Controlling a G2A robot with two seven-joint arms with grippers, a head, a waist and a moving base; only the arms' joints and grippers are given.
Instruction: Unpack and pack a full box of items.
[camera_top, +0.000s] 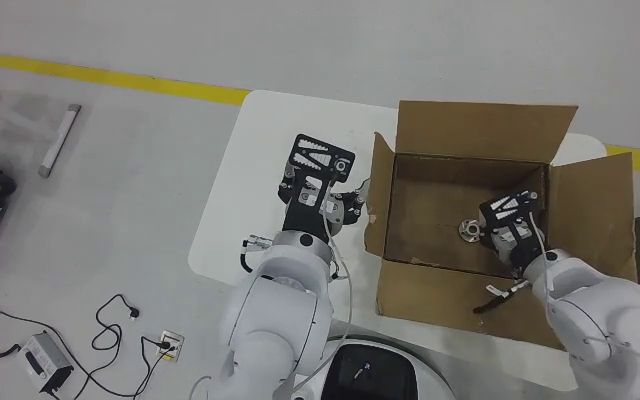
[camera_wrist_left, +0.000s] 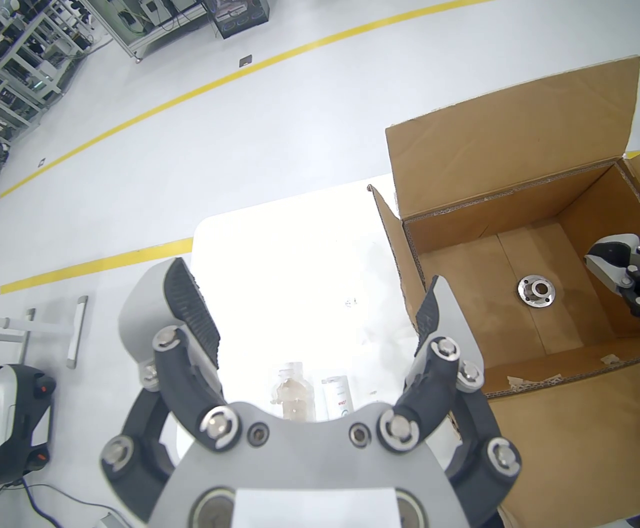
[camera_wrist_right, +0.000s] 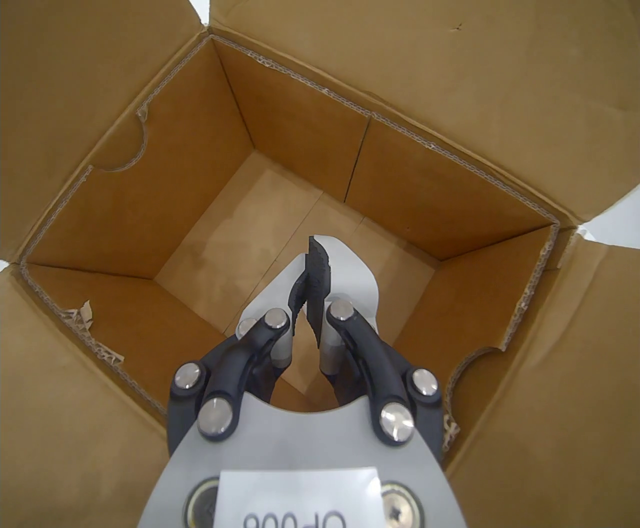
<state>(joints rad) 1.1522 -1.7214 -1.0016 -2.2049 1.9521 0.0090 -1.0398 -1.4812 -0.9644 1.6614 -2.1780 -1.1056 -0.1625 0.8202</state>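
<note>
The left gripper (camera_wrist_left: 305, 272) hangs over the white table (camera_wrist_left: 280, 280), its two ribbed black fingers spread wide and holding nothing. A white sticker (camera_wrist_left: 312, 507) sits on its wrist plate. Just beyond the gripper base, two small items stand side by side on the table: one clear bottle (camera_wrist_left: 295, 390) and one white tube (camera_wrist_left: 336, 395) whose label print is too small to read. The right gripper (camera_wrist_right: 312, 265) is lowered inside the cardboard box (camera_wrist_right: 300, 115), its fingers pressed together pad to pad with nothing between them. Its wrist plate carries a white sticker (camera_wrist_right: 300, 495) with dark printed characters, cut off at the edge. From above, this gripper (camera_top: 510, 210) sits near the box's right wall, and the left gripper (camera_top: 325, 165) sits just beside the box's left flap. One metal flange (camera_wrist_left: 536, 291), a round silver ring with a centre hole, lies flat on the box floor close to the right gripper's fingertips. The box (camera_top: 470, 130) stands on the right half of the table with its flaps folded outward. On the grey floor beyond the table lie a power strip with a black cable (camera_top: 165, 345) and a pale bar (camera_top: 58, 140). Farther off, a yellow line (camera_wrist_left: 250, 65) crosses the floor, and metal racks (camera_wrist_left: 30, 50) stand behind it.
</note>
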